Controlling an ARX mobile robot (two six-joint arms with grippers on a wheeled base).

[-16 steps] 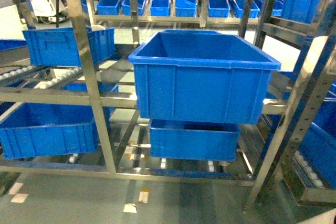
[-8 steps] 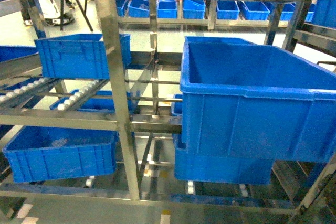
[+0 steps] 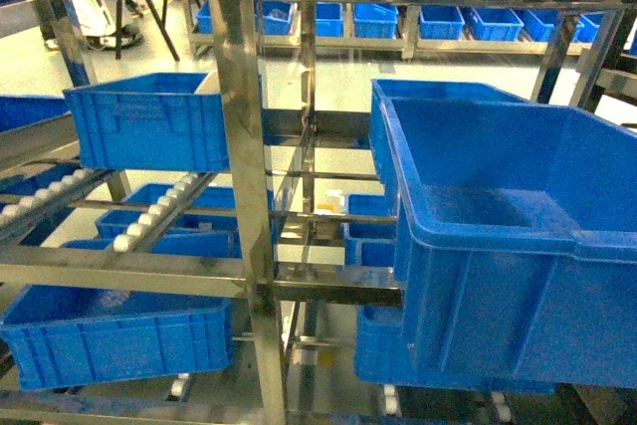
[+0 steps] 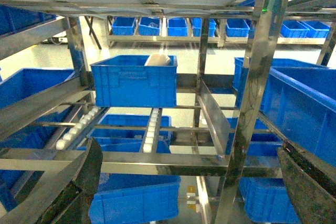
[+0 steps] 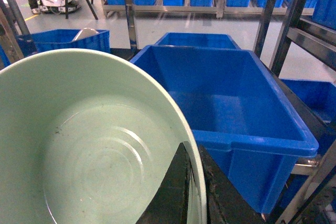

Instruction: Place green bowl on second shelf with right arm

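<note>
The pale mint-green bowl point(image 5: 89, 145) fills the lower left of the right wrist view, seen from above with its hollow facing up. My right gripper point(image 5: 198, 187) is shut on its rim, one black finger inside the wall and one outside. The bowl hangs in front of the steel rack point(image 3: 239, 196), just left of a big blue crate point(image 5: 226, 103) that sits on a middle shelf level. My left gripper point(image 4: 190, 148) is open and holds nothing, its two dark fingers point(image 4: 79, 182) spread wide at the frame's lower corners. The head view shows neither gripper nor the bowl.
A steel upright point(image 3: 244, 246) stands close in front. Blue crates sit on several rack levels: a large one point(image 3: 518, 236) at right, one point(image 3: 149, 116) at upper left holding a pale rounded object point(image 4: 157, 60), one point(image 3: 109, 330) at lower left. Roller tracks point(image 4: 149, 127) run between them.
The head view has moved closer and swung left: the large blue crate slid from the centre to the right edge, and the steel upright now stands near the middle.
</note>
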